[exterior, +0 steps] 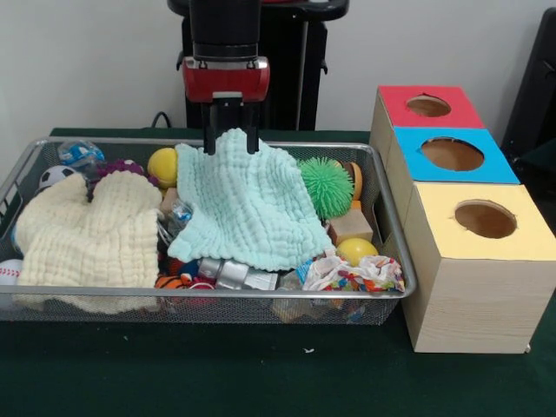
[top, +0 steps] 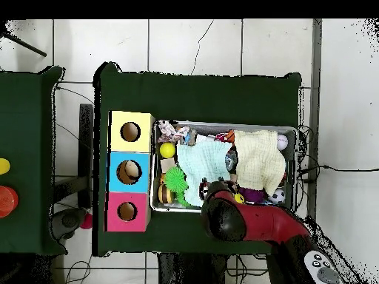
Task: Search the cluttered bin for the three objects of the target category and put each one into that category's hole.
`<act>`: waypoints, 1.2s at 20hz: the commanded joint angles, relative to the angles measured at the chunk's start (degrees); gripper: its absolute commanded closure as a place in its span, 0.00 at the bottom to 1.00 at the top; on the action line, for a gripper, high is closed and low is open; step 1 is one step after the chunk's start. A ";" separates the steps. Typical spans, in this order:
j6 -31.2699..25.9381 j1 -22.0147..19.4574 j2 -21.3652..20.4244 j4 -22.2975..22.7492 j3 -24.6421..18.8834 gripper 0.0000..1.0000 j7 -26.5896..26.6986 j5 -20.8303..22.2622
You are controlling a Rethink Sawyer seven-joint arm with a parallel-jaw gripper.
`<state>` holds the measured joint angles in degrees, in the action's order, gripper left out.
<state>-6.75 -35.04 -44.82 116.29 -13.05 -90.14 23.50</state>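
Note:
My gripper (exterior: pixel 231 146) hangs over the far rim of the wire bin (exterior: pixel 393 228), open at the top edge of a mint-green cloth (exterior: pixel 252 204). The cloth is pulled up into a peak and drapes down over the middle of the bin. A cream cloth (exterior: pixel 91 230) covers the left part. Loose toys show around them: a green spiky ball (exterior: pixel 327 185), yellow balls (exterior: pixel 162 167) (exterior: pixel 357 251), a wooden block (exterior: pixel 350 226) and a soccer ball (exterior: pixel 54 176). From overhead the arm (top: pixel 244 218) hides the gripper; the mint cloth (top: pixel 203 164) and cream cloth (top: pixel 257 159) show.
Three wooden boxes with round holes stand in a row to the right of the bin: red top (exterior: pixel 395 100) farthest, blue (exterior: pixel 413 143) in the middle, yellow (exterior: pixel 443 200) nearest. Small toys crowd the bin's front edge, including a patterned fabric bundle (exterior: pixel 356 274).

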 commanded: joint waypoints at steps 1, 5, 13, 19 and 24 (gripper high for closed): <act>0.93 -0.35 -0.57 0.25 -4.61 0.00 -5.87 0.52; 1.88 0.23 0.33 -0.68 -3.86 0.00 -6.25 0.81; 6.22 2.02 4.38 -2.44 -0.46 0.00 -7.49 2.17; 11.44 4.21 11.38 -5.27 3.90 0.00 -7.43 3.12; 14.26 4.99 14.53 -6.80 5.36 0.00 -6.69 2.90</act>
<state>3.90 -30.68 -36.73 115.13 -9.92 -90.14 23.54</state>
